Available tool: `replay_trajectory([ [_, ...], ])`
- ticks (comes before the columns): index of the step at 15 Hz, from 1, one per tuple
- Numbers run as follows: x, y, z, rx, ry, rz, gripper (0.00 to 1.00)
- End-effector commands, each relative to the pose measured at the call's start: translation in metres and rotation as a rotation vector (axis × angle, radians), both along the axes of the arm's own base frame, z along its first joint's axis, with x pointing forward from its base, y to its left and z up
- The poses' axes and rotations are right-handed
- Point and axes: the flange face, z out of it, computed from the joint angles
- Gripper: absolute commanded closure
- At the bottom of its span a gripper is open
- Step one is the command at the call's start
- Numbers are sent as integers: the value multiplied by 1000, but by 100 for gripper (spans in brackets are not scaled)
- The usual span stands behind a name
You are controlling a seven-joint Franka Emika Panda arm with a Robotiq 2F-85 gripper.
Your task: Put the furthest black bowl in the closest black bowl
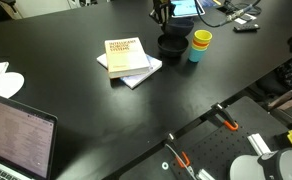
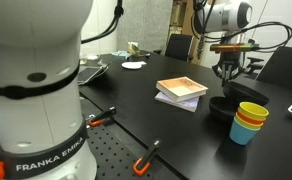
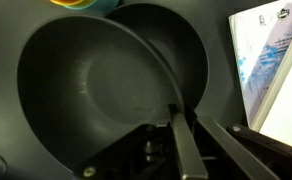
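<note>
- A laptop (image 1: pixel 16 135) sits open at the near corner of the desk (image 1: pixel 86 110)
- Two stacked books (image 1: pixel 128 60) lie mid-desk
- Toward the far edge, an upper black bowl (image 3: pixel 86 85) overlaps a lower black bowl (image 3: pixel 191 50), just beside stacked cups (image 1: pixel 200 44)
- The gripper (image 3: pixel 181 120) hangs over them, fingers pinched together on the upper black bowl's rim

Wide black table (image 1: pixel 66 100) is spanning the room, catching soft overhead light. Dark chair (image 2: pixel 176 46) is standing behind the table. Open laptop (image 1: pixel 16 140) is sitting on the table's near corner.
</note>
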Motion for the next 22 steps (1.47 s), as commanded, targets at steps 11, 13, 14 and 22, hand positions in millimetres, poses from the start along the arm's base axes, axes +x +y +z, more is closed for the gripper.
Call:
replay_trajectory([
  [11, -33, 10, 17, 59, -42, -42, 19],
  [13, -34, 12, 34, 55, -55, -41, 5],
  [14, -34, 13, 45, 55, -61, -42, 1],
  [22, -52, 22, 93, 76, -34, -63, 0],
])
